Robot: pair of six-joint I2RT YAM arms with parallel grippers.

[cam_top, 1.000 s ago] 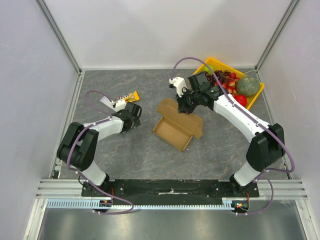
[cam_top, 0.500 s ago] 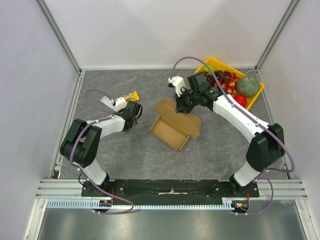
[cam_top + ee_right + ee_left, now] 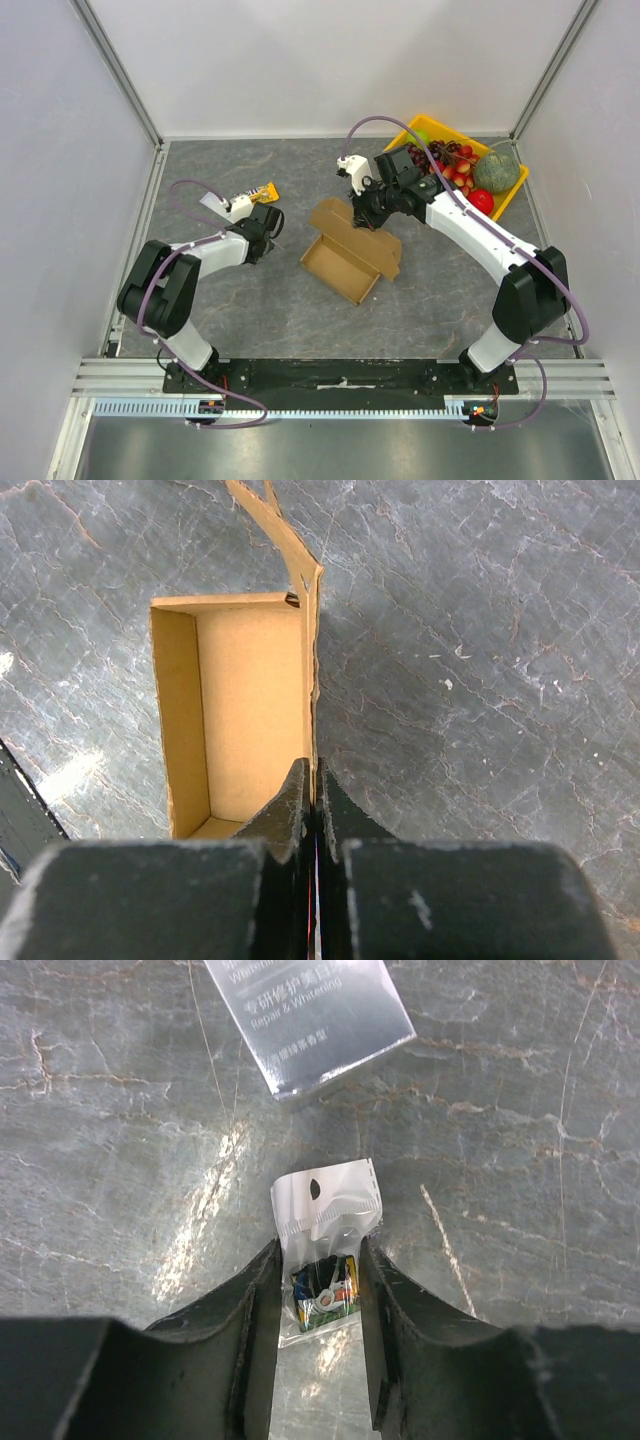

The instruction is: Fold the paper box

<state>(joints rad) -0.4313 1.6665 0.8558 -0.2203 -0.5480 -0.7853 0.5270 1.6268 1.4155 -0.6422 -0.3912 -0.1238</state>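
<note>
The paper box (image 3: 345,255) is a brown cardboard carton, open on top, with a flap (image 3: 335,213) sticking out behind it. My right gripper (image 3: 368,215) is shut on the box's raised lid flap. In the right wrist view its fingers (image 3: 313,780) pinch that thin flap, and the box's inside (image 3: 245,700) lies to their left. My left gripper (image 3: 270,225) is apart from the box, to its left. In the left wrist view its fingers (image 3: 318,1260) press both sides of a small clear packet (image 3: 325,1210) lying on the table.
A silver printed pack (image 3: 320,1020) lies just beyond the clear packet. A yellow snack bar (image 3: 258,192) lies behind the left gripper. A yellow tray (image 3: 512,192) of fruit stands at the back right. White walls enclose the grey stone table (image 3: 300,310).
The left jaws have closed in from wide apart onto the clear packet. The right gripper has dragged the box slightly to the left.
</note>
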